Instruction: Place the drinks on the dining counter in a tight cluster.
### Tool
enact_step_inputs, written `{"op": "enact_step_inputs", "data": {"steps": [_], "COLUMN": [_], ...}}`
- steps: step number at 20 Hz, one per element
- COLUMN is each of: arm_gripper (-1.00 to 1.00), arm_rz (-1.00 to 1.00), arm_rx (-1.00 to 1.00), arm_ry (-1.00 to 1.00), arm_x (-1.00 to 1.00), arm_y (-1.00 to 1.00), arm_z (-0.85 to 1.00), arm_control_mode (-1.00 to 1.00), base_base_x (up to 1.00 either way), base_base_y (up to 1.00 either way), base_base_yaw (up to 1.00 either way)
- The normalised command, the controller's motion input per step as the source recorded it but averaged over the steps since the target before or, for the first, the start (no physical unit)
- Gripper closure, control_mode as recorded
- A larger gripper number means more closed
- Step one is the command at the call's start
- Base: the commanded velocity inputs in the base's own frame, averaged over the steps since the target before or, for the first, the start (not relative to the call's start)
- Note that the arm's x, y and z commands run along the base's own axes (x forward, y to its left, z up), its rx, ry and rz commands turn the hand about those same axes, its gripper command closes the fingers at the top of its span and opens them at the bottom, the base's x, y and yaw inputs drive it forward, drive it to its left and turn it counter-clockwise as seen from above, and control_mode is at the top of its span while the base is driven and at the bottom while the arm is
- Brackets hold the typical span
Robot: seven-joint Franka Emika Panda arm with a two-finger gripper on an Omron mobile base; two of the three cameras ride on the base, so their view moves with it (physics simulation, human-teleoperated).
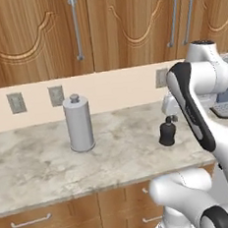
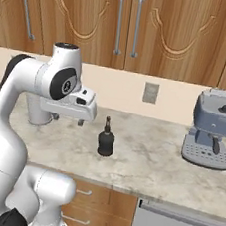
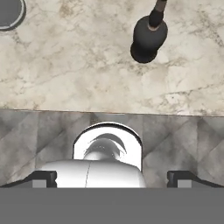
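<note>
A squat black narrow-necked bottle (image 1: 167,134) (image 2: 105,143) (image 3: 148,37) stands upright on the marble worktop (image 1: 37,168) below the wooden wall cabinets. My gripper (image 2: 68,120) (image 3: 111,178) hangs above the worktop's front edge, to the left of the bottle in the right base view and apart from it. It points down, open, with nothing between its fingers (image 3: 43,177). The dark-red bottle, the white bottle and the dining counter are out of view.
A tall grey canister (image 1: 78,124) (image 2: 37,112) stands on the worktop to the left. A blue-grey coffee machine (image 2: 212,129) sits at the right. Wall outlets (image 1: 56,95) line the backsplash. Drawer fronts (image 1: 32,221) run below the edge.
</note>
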Motion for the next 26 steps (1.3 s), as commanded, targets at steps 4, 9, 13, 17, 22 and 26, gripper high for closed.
{"op": "enact_step_inputs", "data": {"steps": [4,9,13,17,22,26], "arm_gripper": [-1.0,-1.0,-1.0,-1.0,-1.0,-1.0], "arm_rz": [0.0,0.0,0.0,0.0,0.0,0.18], "arm_rx": [0.0,0.0,0.0,0.0,0.0,0.12], "arm_ry": [0.0,0.0,0.0,0.0,0.0,-0.02], "arm_x": [0.0,0.0,0.0,0.0,0.03,0.59], "arm_y": [0.0,0.0,0.0,0.0,0.0,0.0], "arm_z": [0.0,0.0,0.0,0.0,-0.03,-0.57], "arm_control_mode": [1.0,1.0,1.0,1.0,-1.0,-1.0], "base_base_x": [0.53,0.94,0.0,0.0,0.0,0.0], "base_base_y": [0.02,0.12,0.0,0.0,0.0,0.0], "base_base_yaw": [-0.55,-0.16,0.0,0.0,0.0,0.0]}}
